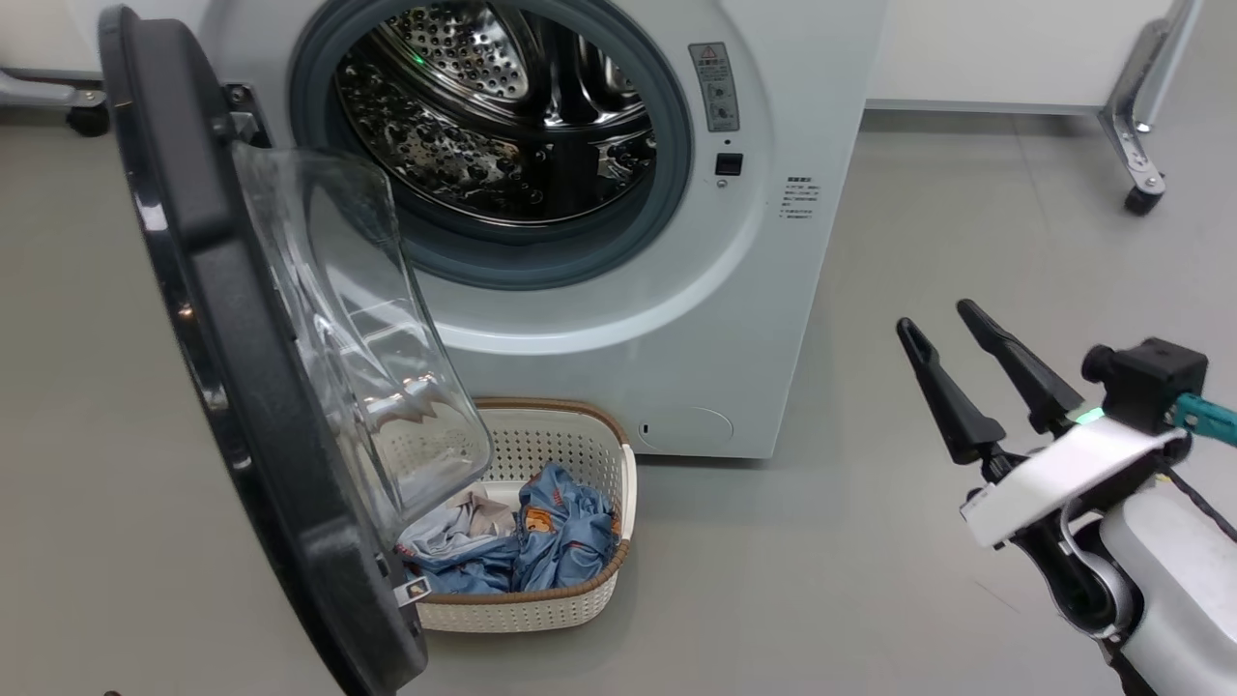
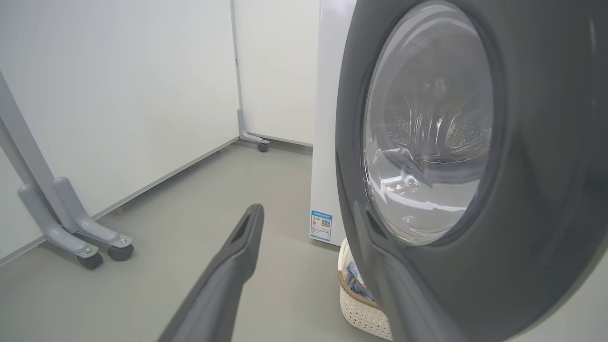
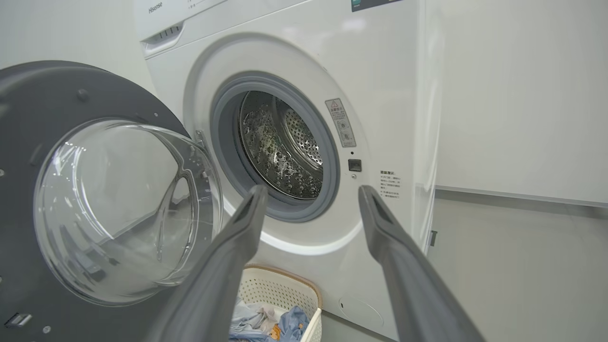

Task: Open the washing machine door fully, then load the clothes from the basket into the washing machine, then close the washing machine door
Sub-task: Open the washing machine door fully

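washing machine door (image 1: 242, 406) seen open, clothes (image 1: 556, 541) piled in basket (image 1: 541, 611), right gripper (image 1: 935, 316) released (nothing held), left gripper (image 2: 311, 209) spread beside door rim

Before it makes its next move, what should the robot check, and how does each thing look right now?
1. Washing machine door open: ok; fully open: cannot tell.
2. Drum mouth unobstructed: ok.
3. Clothes lying in the basket: ok.
4. Clear path down to basket: not ok, the door covers its left part in the head view.
5. Right hand open, holding nothing: ok.
6. Left hand open beside the door's outer face; touching it: cannot tell.
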You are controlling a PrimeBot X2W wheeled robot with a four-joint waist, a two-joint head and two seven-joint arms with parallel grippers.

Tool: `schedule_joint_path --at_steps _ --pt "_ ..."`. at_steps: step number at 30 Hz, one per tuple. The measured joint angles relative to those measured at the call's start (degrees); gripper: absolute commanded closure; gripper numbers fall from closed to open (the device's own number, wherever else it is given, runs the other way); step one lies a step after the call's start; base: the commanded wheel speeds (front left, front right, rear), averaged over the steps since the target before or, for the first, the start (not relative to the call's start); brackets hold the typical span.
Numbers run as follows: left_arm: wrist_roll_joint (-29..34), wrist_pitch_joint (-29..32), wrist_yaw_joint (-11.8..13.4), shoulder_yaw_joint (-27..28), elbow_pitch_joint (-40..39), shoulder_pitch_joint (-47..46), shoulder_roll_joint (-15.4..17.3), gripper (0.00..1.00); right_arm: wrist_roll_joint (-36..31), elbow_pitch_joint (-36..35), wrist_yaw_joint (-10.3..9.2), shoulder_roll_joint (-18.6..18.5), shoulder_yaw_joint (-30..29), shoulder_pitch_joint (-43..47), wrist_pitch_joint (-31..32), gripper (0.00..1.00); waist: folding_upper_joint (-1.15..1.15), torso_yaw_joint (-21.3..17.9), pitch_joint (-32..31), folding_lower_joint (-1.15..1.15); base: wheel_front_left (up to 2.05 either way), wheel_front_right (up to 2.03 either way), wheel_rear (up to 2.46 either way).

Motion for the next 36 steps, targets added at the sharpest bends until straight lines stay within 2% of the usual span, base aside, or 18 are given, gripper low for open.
schedule_joint_path --at_steps 2,10,14,16,17,24,36 --pt "0.0 0.0 0.0 -0.1 -0.2 0.0 0.0 0.0 -2.2 0.3 -1.33 -1.1 -0.4 1.7 -2.6 0.0 0.0 -0.9 0.1 0.0 0.0 0.0 0.0" --pt "0.0 0.0 0.1 -1.1 -0.1 0.0 0.0 0.0 -11.5 1.1 -7.15 -2.4 -1.3 7.8 -1.3 0.0 0.0 -3.5 0.7 0.0 0.0 0.0 0.0" --pt "0.0 0.0 0.3 -1.5 0.1 0.0 0.0 0.0 -15.4 -1.6 -11.05 -0.2 -7.4 11.9 -0.7 0.0 0.0 -3.7 0.3 0.0 0.0 0.0 0.0" --pt "0.0 0.0 0.6 -1.5 0.1 0.0 0.0 0.0 -16.3 -2.5 -11.7 0.3 -8.6 12.5 -0.7 0.0 0.0 -3.8 0.2 0.0 0.0 0.0 0.0" --pt "0.0 0.0 0.6 -1.4 0.2 0.1 0.0 0.0 -17.8 -3.8 -12.69 1.2 -10.6 14.3 -0.7 0.0 0.0 -4.0 0.0 0.0 0.0 0.0 0.0" --pt "-0.3 0.0 1.9 -1.0 0.1 1.3 0.0 0.0 -21.6 -6.3 -13.08 3.9 -14.3 21.4 -0.7 0.0 0.0 -4.9 -0.5 0.0 0.0 0.0 0.0" --pt "-1.2 0.0 2.6 -0.6 0.1 2.1 0.0 0.0 -27.7 -9.4 -13.59 7.7 -24.1 29.7 -0.7 0.0 0.0 -7.3 0.0 0.0 0.0 0.0 0.0"
